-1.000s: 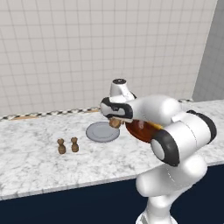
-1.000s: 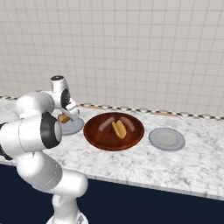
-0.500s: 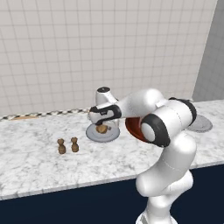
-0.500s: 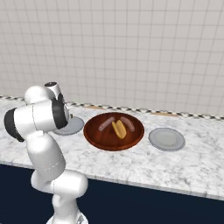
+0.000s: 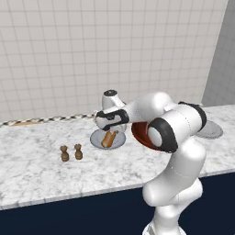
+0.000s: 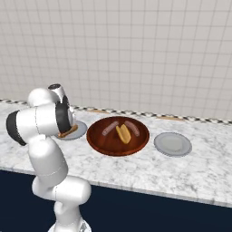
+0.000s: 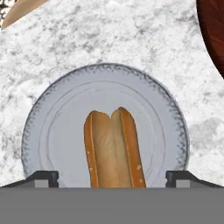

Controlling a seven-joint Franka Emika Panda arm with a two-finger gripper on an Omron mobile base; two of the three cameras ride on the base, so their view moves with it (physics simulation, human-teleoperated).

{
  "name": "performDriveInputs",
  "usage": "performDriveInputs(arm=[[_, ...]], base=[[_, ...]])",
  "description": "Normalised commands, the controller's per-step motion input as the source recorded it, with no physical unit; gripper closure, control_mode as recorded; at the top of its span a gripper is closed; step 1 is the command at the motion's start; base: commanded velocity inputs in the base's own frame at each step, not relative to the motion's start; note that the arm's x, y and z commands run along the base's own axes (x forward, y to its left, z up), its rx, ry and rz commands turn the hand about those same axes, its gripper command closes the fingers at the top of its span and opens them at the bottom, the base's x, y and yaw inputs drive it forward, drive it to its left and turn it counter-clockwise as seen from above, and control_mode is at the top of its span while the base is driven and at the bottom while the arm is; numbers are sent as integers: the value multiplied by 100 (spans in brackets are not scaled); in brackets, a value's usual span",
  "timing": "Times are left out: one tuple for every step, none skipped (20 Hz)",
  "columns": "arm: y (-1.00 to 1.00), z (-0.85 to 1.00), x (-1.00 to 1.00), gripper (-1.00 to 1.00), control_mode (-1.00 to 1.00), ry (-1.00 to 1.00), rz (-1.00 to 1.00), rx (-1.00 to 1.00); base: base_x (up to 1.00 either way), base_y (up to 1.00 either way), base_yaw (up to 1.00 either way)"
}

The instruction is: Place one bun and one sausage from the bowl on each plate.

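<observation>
The marble counter (image 6: 136, 167) carries the red-brown bowl (image 6: 118, 135) at centre, with two sausages (image 6: 110, 128) and one bun (image 6: 122, 134) inside. To its right lies a bare grey plate (image 6: 172, 144). The left plate (image 7: 48, 131) holds a split bun (image 7: 114, 148) — the gripper (image 7: 112, 177) hangs just above, fingers (image 7: 43, 177) spread wide apart. Farther left, nearer the front, stand two small brown shakers (image 5: 71, 153).
</observation>
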Motion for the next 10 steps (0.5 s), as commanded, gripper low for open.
performDriveInputs(arm=[[-25, 24, 0, -100, -100, -16, 0, 0], [-81, 63, -30, -100, -100, -17, 0, 5], [-100, 68, -64, -100, -100, -15, 2, 5], [-100, 71, -74, -100, -100, -10, 4, 8], [-100, 73, -74, -100, -100, -7, 3, 10], [-100, 66, -74, -100, -100, -7, 4, 8], [-100, 59, -69, -100, -100, -3, 3, 7], [-100, 41, -49, -100, -100, 0, 6, 7], [-100, 31, -44, -100, -100, 0, 6, 6], [-100, 4, -31, -100, -100, 0, 4, 0]], base=[[0, 0, 0], [0, 0, 0], [0, 0, 0], [0, 0, 0], [0, 0, 0], [0, 0, 0], [0, 0, 0], [0, 0, 0], [0, 0, 0], [0, 0, 0]])
